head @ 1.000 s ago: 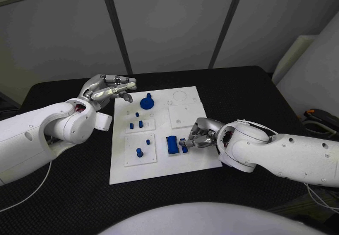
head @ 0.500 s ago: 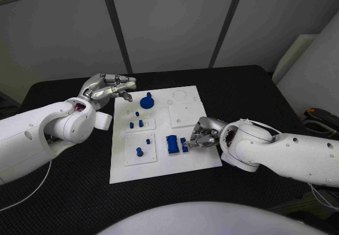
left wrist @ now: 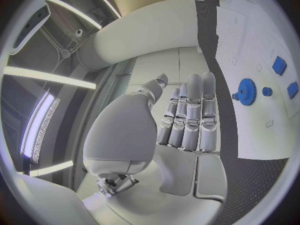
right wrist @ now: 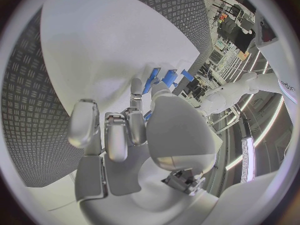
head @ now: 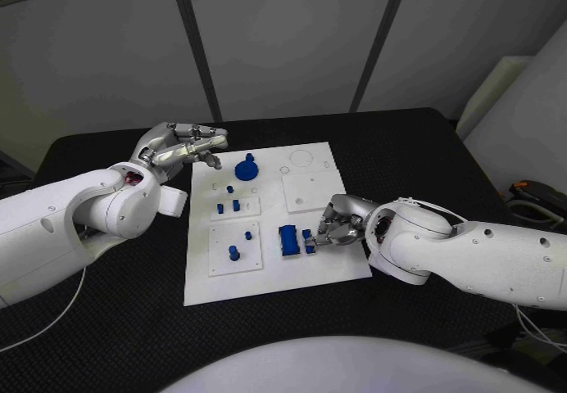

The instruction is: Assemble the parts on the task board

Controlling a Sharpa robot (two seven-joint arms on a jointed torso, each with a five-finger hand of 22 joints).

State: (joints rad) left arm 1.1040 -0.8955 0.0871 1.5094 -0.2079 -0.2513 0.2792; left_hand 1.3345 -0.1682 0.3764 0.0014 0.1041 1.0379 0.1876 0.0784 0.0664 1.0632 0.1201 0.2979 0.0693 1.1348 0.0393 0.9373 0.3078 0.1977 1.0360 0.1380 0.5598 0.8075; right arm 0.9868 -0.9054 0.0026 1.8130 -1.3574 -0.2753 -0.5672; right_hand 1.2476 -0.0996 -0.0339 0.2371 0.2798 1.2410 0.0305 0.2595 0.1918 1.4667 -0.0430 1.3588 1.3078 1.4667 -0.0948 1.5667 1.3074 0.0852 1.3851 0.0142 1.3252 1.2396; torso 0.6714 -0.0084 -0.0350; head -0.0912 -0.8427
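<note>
Two hands: your right hand has crept onto the small blue part, pinching it; left hand stays empty, fingers loosely apart.

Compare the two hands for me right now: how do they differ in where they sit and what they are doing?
The left hand sits at the task board's far left corner, above the black table; the right hand sits over the board's right side. The left hand holds nothing, fingers straight and close together; the right hand's fingers curl down onto a small blue part beside the larger blue block. Whether it truly grips that part is unclear. Both are silver, on white arms.
</note>
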